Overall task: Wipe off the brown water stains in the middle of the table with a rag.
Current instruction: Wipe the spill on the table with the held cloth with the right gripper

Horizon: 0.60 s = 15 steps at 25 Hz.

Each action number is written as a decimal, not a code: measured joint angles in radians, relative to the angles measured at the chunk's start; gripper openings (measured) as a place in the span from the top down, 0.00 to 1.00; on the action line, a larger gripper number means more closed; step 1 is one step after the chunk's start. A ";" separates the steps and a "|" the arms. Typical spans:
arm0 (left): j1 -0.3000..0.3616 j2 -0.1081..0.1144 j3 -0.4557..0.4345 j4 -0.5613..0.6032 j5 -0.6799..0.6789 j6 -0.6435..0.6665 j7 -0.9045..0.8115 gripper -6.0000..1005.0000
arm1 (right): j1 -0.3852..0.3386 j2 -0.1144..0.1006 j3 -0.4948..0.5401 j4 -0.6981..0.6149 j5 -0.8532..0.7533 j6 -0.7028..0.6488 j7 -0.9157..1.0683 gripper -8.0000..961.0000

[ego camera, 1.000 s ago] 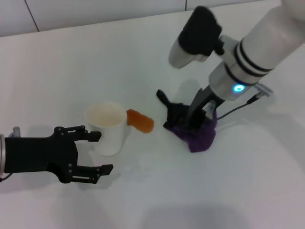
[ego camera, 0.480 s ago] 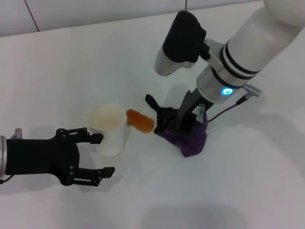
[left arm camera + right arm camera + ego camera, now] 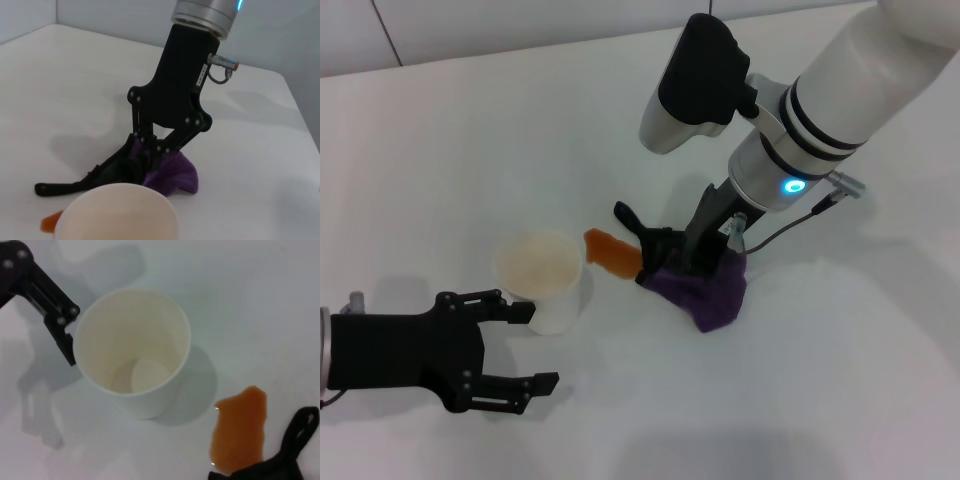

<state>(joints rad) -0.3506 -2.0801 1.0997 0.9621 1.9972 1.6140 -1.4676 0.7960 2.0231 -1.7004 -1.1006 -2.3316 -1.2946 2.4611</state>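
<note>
A white table [image 3: 470,130] under everything. In the middle, a white paper cup [image 3: 542,280], standing up, with nothing inside. Good as the landmark here.

Just beside the cup, on the side toward the right arm: the brown water stains [image 3: 612,250], one small shiny orange blob. Bottom of the blob meeting the rag's black edge in the right wrist view [image 3: 240,432]. Only a tiny orange tip peeking out past the cup rim in the left wrist view [image 3: 50,221].

On the far side of the blob from the cup: the purple rag [image 3: 705,292], bunched up, with a black edge. Black tail [image 3: 628,218] sticking out and reaching the end of the blob. Hard to tell whether the purple part touches the blob.

Right gripper [image 3: 705,262] pointing down into the rag, fingers closed tight on the cloth. Fingertips buried in the folds, so hidden from sight. Same pinch seen in the left wrist view [image 3: 150,160].

Left gripper [image 3: 525,345] low by the cup, on the side away from the blob. Fingers spread wide, nothing held. One finger [image 3: 510,310] right against the cup wall; hard to tell whether touching. Rest of the left arm cut off at the picture edge.
</note>
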 joint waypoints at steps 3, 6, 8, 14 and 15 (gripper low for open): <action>0.011 0.000 0.000 0.001 -0.001 0.001 -0.001 0.13 | 0.003 -0.001 -0.001 -0.001 0.009 -0.007 -0.006 0.92; 0.035 -0.001 0.000 0.017 -0.007 0.001 -0.002 0.13 | 0.007 -0.001 0.000 -0.001 0.015 -0.010 -0.007 0.92; 0.067 -0.001 0.000 0.047 -0.016 0.001 -0.004 0.13 | 0.011 -0.001 -0.002 -0.001 0.020 -0.011 -0.008 0.92; 0.130 -0.003 0.000 0.106 -0.050 0.001 -0.003 0.13 | 0.014 0.000 -0.005 0.000 0.060 -0.020 -0.044 0.92; 0.133 -0.003 0.000 0.107 -0.051 0.001 -0.002 0.13 | 0.015 0.000 -0.006 0.003 0.061 -0.019 -0.046 0.92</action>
<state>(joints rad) -0.2179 -2.0831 1.0998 1.0689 1.9464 1.6154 -1.4693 0.8110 2.0227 -1.7068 -1.0978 -2.2706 -1.3136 2.4153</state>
